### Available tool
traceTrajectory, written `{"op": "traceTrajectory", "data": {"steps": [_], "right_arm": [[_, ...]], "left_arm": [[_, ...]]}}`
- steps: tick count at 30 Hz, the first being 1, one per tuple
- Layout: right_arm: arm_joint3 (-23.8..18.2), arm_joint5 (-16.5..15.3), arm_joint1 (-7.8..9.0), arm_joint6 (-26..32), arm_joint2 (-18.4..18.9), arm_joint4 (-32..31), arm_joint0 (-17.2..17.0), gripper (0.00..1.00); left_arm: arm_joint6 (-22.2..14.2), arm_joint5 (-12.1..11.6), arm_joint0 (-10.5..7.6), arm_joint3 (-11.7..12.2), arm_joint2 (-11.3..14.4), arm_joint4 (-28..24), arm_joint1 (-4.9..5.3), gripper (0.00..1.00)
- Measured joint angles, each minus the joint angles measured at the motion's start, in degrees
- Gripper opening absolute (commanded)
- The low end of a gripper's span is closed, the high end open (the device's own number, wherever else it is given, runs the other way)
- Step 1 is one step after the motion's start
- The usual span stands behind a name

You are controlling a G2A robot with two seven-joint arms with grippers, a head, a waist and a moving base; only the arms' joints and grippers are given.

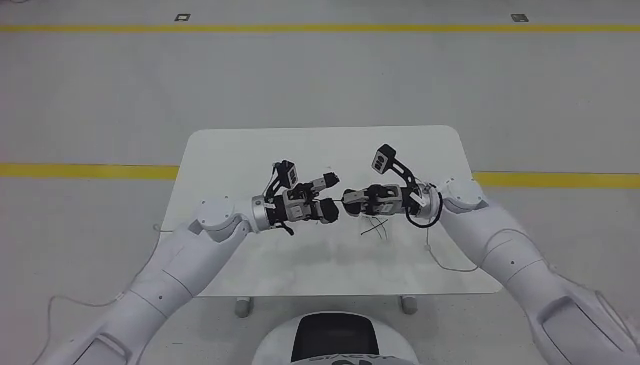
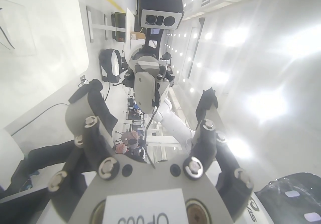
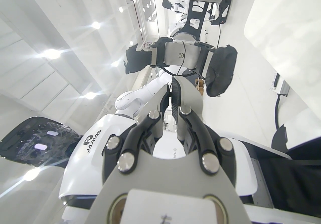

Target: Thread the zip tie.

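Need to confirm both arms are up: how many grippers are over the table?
2. The left gripper, open, is above the table; the right gripper faces it, shut on the zip tie.

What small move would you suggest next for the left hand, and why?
Probably close the left hand on the tie. Its fingers stand wide open, and the thin black tie, pinched in the shut right hand, reaches between them toward the palm. The two hands face each other tip to tip above the table, so a grip here seems the likely step.
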Motion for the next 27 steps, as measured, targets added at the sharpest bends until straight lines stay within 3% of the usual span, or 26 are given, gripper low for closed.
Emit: {"op": "traceTrajectory", "data": {"steps": [20, 23, 27], "right_arm": [[-2.4, 1.1, 0.06, 1.3, 3.6, -2.5, -2.1, 0.0], [-2.4, 1.5, -0.14, 1.4, 3.6, -2.8, -2.1, 0.0], [-1.8, 1.9, -0.56, 1.5, 3.5, -2.9, -1.8, 0.0]], "left_arm": [[-1.0, 0.8, 0.79, -0.2, -2.0, -0.5, 0.14, 0.82], [-1.3, 1.1, 0.57, -0.3, -1.4, -0.4, -0.07, 0.75], [-1.4, 1.4, 0.07, 0.0, -0.8, 0.1, -0.37, 0.55]]}}
